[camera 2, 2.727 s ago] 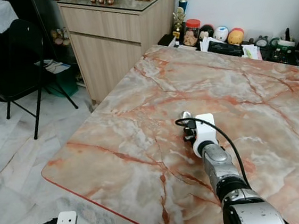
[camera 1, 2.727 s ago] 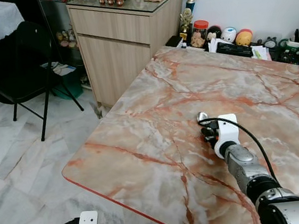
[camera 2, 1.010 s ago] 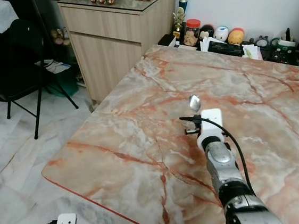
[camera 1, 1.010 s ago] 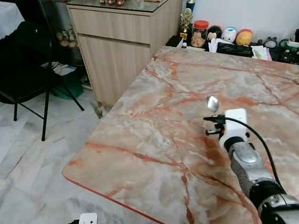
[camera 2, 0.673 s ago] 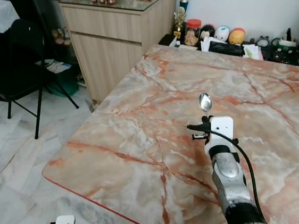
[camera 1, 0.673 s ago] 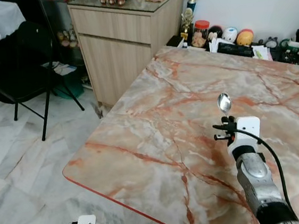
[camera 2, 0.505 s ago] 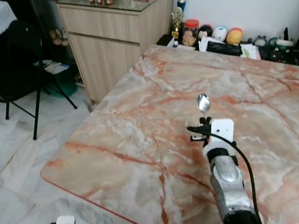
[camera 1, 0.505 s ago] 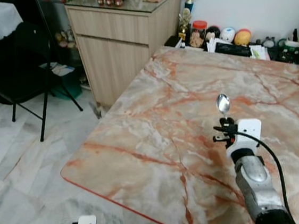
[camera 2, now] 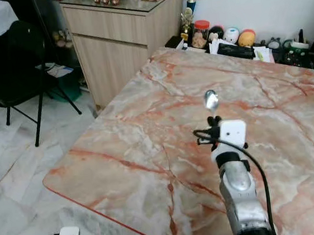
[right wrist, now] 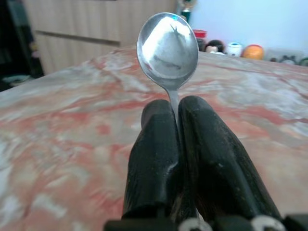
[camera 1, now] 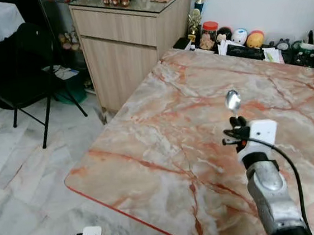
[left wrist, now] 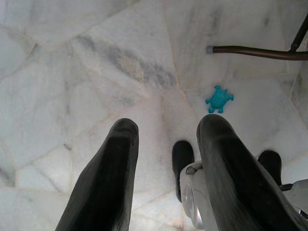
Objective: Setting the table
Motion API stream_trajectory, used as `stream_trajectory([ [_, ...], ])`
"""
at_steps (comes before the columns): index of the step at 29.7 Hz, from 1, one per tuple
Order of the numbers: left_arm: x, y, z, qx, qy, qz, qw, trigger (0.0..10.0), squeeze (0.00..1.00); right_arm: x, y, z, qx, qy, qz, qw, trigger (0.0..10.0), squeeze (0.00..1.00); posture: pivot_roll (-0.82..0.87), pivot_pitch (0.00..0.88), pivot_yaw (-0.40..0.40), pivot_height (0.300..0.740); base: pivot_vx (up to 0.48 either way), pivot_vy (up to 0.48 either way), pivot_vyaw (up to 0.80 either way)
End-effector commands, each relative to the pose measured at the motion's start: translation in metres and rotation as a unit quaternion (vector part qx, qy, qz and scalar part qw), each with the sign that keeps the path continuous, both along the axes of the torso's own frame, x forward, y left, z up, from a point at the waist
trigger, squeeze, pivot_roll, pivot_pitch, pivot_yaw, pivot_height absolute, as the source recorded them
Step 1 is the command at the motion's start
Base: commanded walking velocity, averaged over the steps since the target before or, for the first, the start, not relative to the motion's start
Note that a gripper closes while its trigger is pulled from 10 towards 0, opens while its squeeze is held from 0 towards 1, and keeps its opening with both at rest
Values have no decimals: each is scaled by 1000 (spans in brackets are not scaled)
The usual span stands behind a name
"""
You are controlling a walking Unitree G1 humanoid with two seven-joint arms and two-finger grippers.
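My right gripper (camera 1: 237, 122) is raised over the middle of the pink marble table (camera 1: 163, 122), shut on the handle of a metal spoon (camera 1: 232, 100). The spoon's bowl sticks up past the fingertips. In the right wrist view both black fingers (right wrist: 156, 149) pinch the spoon (right wrist: 167, 45) upright, its shiny bowl facing the camera. My left gripper (left wrist: 166, 139) hangs low beside the table over the white marble floor, open with nothing between its fingers.
A wooden cabinet (camera 1: 129, 39) stands at the table's far left corner. Jars, toys and clutter (camera 1: 238, 36) line the table's far edge by the wall. A black folding chair (camera 1: 25, 69) stands left. A small blue toy (left wrist: 219, 98) lies on the floor.
The right gripper has lifted the spoon off the table and carried it right and farther in; over the last half second it rose slightly. The left arm stays hanging.
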State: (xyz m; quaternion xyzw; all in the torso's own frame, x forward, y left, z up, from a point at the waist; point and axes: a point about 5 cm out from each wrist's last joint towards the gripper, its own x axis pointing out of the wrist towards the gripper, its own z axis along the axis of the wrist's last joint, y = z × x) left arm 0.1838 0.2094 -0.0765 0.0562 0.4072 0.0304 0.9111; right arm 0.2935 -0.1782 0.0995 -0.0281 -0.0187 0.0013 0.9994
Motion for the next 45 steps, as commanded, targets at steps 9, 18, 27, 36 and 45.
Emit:
stream_trajectory([
  [9,-6,1,-3,4,7,-7,1000,10000,0,-2,-5,13,-1,-27,-6,1000,10000,0,99,0,-70,740,0,0,0],
  [18,-7,1,-3,1,7,2,1000,10000,0,1,-2,16,5,-28,-8,1000,10000,0,106,0,-68,740,0,0,-242],
  [27,-2,6,0,9,5,-6,1000,10000,0,4,-2,15,7,-32,-23,999,10000,0,114,0,-40,740,0,0,-727],
  [36,0,6,1,14,7,-8,1000,10000,0,5,-6,21,9,-52,-30,998,10000,0,111,0,-44,740,0,0,-249],
  [45,-5,6,-2,16,14,-6,1000,10000,0,9,-5,25,6,-58,-28,998,10000,0,112,0,-56,740,0,0,0],
])
